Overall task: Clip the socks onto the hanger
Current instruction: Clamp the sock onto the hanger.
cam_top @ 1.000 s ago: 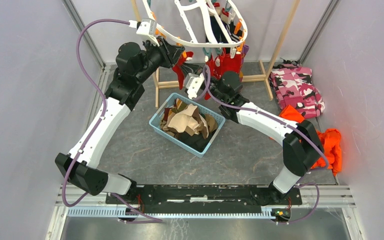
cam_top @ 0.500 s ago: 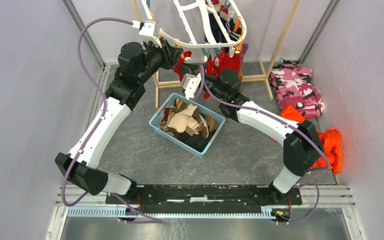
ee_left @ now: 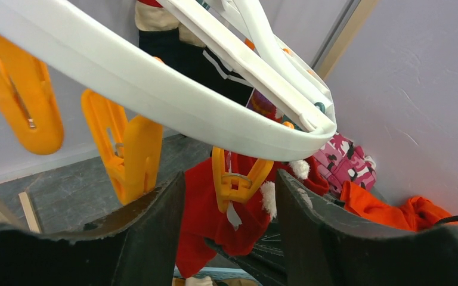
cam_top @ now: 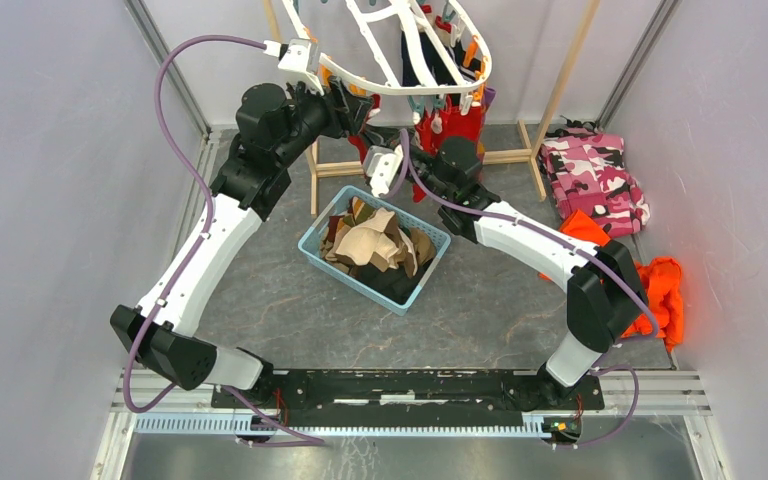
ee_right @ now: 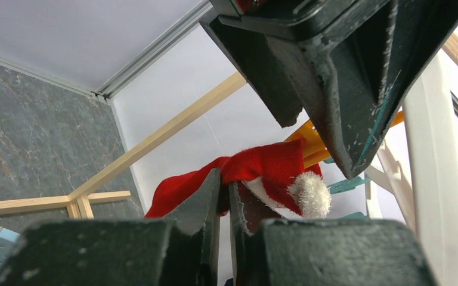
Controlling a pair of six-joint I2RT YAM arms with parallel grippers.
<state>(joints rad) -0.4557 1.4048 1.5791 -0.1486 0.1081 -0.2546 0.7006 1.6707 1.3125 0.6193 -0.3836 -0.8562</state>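
So, left side first: where is that gripper?

Me: My left gripper [ee_left: 228,189] is up under the hanger [ee_left: 155,89] rim, fingers apart, holding nothing. One orange clip [ee_left: 237,176] hangs between them, long axis straight down, mouth at the bottom.

And the sock?

Me: The red sock [ee_right: 262,164] sits just right of and below that clip. It is pinched in my right gripper [ee_right: 225,198], whose fingers are together on the fabric near the white bobble. The rest of it hangs down.

Which arm is nearer the clip?

Me: The left; it straddles it. I judge that if the clip already has the sock's edge, the left must back away and then the right let go of the sock. From the left wrist the sock overlaps the clip, but I cannot tell if they touch.

More to do after?

Me: Likely. Clipped socks [cam_top: 450,120] hang further right on the hanger, and others lie in the basket [cam_top: 308,240] below.
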